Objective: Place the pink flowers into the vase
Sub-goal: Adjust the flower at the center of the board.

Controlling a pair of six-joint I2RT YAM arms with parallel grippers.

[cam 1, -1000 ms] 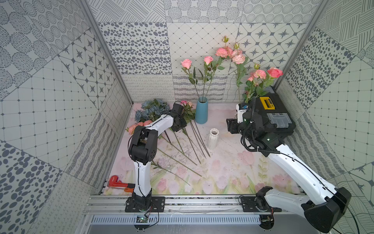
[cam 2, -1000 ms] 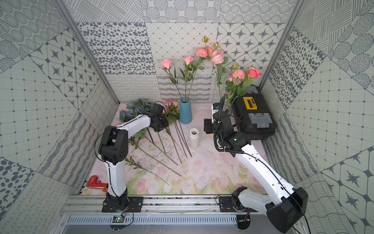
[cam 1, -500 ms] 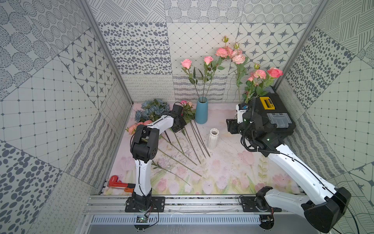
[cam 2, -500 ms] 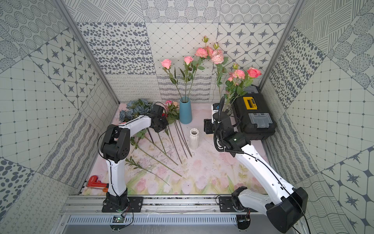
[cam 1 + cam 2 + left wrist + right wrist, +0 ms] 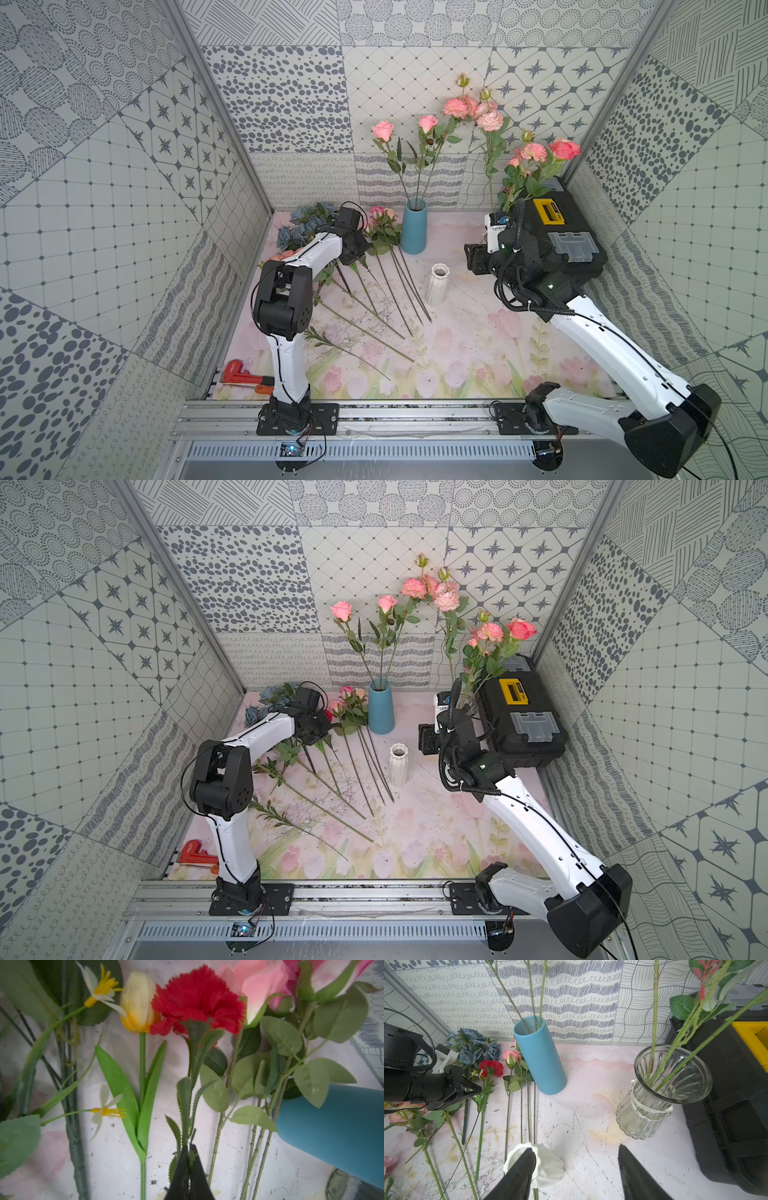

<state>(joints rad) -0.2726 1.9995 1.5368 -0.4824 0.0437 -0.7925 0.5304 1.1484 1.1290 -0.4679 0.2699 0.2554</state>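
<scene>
L hand [image 5: 189, 1148] pinches carnation [image 5: 197, 999] by green-stemmed pink flowers [image 5: 257, 987]

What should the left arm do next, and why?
Probably open the left gripper and shift sideways to the neighbouring pink rose stem. Its jaws look closed on the red carnation stem, and that is not one of the pink flowers.

3 pink flowers [image 5: 343, 611] stand in a blue vase [image 5: 381, 712] by the back wall [image 5: 374, 563]. Loose stems [image 5: 379, 766] lie flat on the table [image 5: 436, 833] beside it, the left gripper [image 5: 313, 738] low over them, a white vase [image 5: 398, 766] nearby.
</scene>
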